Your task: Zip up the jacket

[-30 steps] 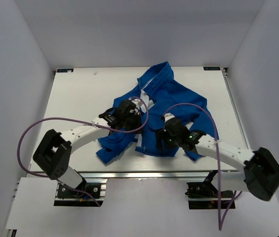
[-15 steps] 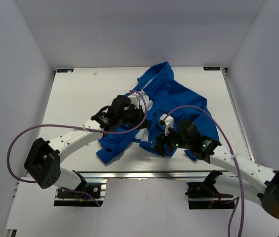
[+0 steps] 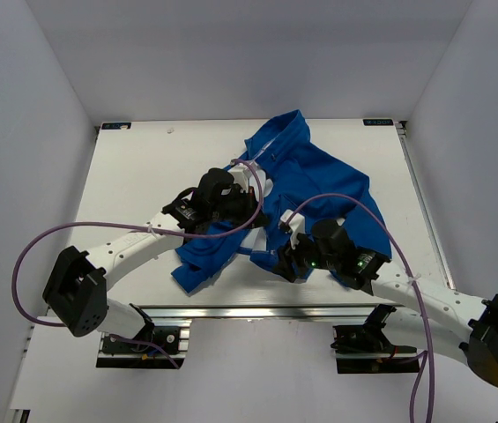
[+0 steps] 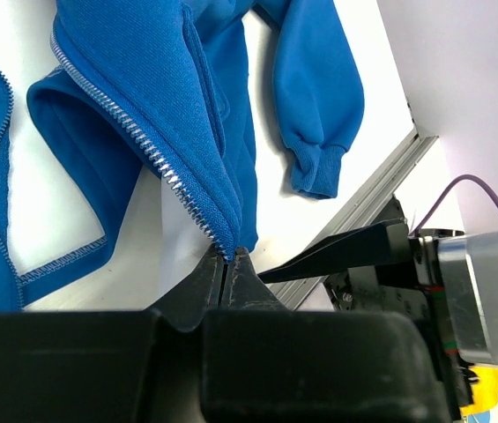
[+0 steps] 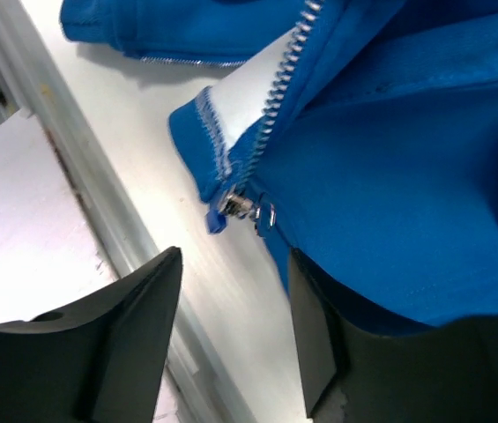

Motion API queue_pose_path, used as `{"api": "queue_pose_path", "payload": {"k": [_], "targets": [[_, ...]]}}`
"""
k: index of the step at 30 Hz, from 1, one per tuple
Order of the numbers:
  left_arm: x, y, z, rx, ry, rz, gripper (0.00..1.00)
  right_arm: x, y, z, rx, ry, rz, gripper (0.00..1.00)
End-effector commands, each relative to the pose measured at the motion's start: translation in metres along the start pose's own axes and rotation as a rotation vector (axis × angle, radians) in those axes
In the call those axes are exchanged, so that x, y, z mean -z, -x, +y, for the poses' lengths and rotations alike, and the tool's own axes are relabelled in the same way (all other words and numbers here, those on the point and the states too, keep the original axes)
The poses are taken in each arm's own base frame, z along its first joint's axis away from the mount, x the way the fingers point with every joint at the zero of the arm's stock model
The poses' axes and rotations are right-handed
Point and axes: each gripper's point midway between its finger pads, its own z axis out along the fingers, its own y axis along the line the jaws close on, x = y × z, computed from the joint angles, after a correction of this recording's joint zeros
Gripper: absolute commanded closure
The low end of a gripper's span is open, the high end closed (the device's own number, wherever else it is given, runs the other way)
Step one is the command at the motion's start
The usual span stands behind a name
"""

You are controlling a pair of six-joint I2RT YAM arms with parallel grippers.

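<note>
Blue jacket (image 3: pixel 319 181) lies crumpled mid worktop (image 3: pixel 134 167). Left pincer (image 4: pixel 228 264) is clamped tight on its zipper edge (image 4: pixel 134 132). Right pincer (image 5: pixel 231 326) is spread wide, holding nothing, with the slider (image 5: pixel 238 206) just ahead of its fingers.

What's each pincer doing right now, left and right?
Left pincer: closed on the jacket at its zipper edge.
Right pincer: open, holding nothing, just below the zipper slider.

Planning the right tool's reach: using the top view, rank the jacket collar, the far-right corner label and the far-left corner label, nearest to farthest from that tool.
From the right tool:
1. Jacket collar, straight ahead, toward the table's far edge.
2. Far-right corner label, ahead and to the right.
3. Far-left corner label, ahead and well across to the left.
</note>
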Motion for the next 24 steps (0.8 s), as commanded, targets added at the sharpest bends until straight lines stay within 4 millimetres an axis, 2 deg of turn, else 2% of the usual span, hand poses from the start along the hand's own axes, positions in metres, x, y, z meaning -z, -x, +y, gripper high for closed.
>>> {"api": "queue_pose_path", "payload": {"k": [1,10,13,14,16,20,24], "targets": [[0.017,0.028,-0.029,-0.029,-0.079,-0.08,1.0,-0.006,0.023,-0.001,0.043,-0.006,-0.109,0.45],[0.02,0.029,-0.032,-0.026,-0.092,-0.09,1.0,-0.018,0.03,-0.006,0.075,-0.013,-0.178,0.57],[0.021,0.027,-0.031,-0.013,-0.094,-0.097,1.0,-0.019,0.032,-0.007,0.079,-0.014,-0.19,0.71],[0.021,0.027,-0.029,-0.007,-0.088,-0.103,1.0,-0.018,0.031,-0.007,0.08,-0.016,-0.188,0.84],[0.022,0.028,-0.027,-0.004,-0.076,-0.113,1.0,-0.016,0.025,-0.009,0.075,-0.028,-0.18,0.98],[0.02,0.037,-0.019,-0.006,-0.025,-0.156,1.0,-0.008,0.013,-0.007,0.046,-0.03,-0.174,1.0],[0.016,0.05,-0.016,-0.01,0.015,-0.182,1.0,-0.007,-0.011,0.003,-0.008,0.02,-0.119,1.0]]}}
